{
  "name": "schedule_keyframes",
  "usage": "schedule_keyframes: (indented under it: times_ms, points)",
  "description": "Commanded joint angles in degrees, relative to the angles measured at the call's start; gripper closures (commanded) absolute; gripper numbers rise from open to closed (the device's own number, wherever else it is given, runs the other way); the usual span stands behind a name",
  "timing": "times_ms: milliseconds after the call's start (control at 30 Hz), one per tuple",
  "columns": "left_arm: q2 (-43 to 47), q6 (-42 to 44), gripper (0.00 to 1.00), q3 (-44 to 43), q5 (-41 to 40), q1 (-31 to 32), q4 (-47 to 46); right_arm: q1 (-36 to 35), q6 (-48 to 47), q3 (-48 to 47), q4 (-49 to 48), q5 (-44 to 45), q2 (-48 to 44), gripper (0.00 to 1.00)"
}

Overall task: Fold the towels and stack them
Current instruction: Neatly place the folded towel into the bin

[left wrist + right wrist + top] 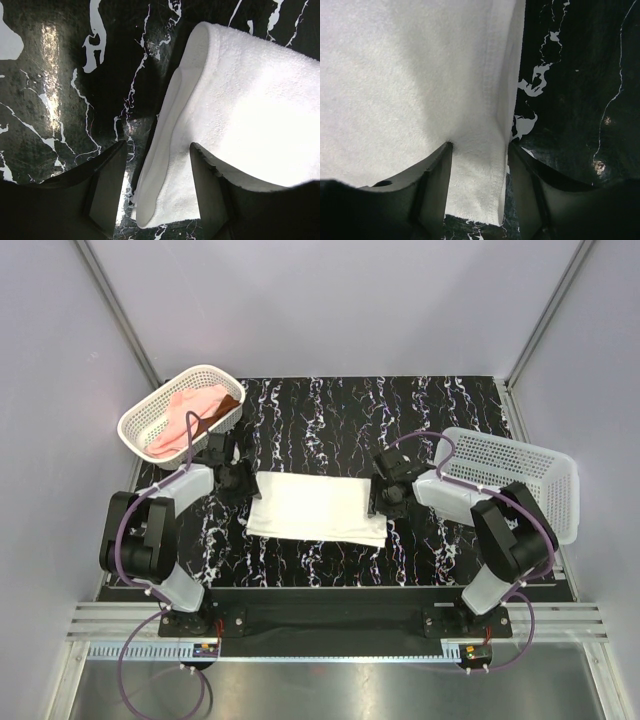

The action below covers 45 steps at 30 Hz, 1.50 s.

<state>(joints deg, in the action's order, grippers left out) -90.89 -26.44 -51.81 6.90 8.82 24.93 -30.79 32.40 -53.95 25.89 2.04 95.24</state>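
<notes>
While fluffy white towel [318, 506] lies on marbled table [320, 410], left fingers [106, 190], right fingers [434, 192] straddle edges, released.

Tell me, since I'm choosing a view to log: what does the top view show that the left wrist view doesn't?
Only the top view: the whole towel, the right arm, a pink towel in the left basket, and the right basket. Only the left wrist view: the towel's layered edge lying between the open left fingers. Both: the towel on the black marbled table.
</notes>
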Motion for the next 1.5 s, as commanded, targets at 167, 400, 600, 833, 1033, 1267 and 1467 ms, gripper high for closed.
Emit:
schedule_keyframes:
  times_ms: [167, 400, 600, 833, 1033, 1267, 1467]
  points:
    - [4.9, -0.3, 0.42, -0.7, -1.3, -0.1, -1.0, 0.4, -1.1, 3.6, -3.9, -1.3, 2.4, 0.65]
    - [9.5, 1.6, 0.42, -6.1, -4.4, 0.0, 2.0, 0.4, -4.5, -0.1, 2.0, -0.3, -2.2, 0.97]
    - [11.6, 3.1, 0.42, -10.0, -3.3, 0.0, 3.0, 0.5, -6.6, -11.0, 17.1, 6.1, -4.2, 1.00]
    - [12.9, 3.8, 0.42, -11.0, -0.3, -0.1, 2.8, 1.2, -9.8, -24.4, 28.0, 10.8, -4.4, 1.00]
    - [13.9, 4.6, 0.42, -10.2, 1.5, 0.0, 2.5, 8.7, -14.3, -32.1, 35.0, 10.8, -3.7, 1.00]
    - [11.3, 4.4, 0.42, -8.6, 5.3, 0.0, 0.6, 19.2, -18.2, -39.3, 40.7, 12.5, -6.0, 1.00]
    - [11.6, 4.6, 0.42, -8.2, 6.7, 0.0, -0.4, 29.9, -20.2, -39.9, 39.7, 12.3, -11.2, 1.00]
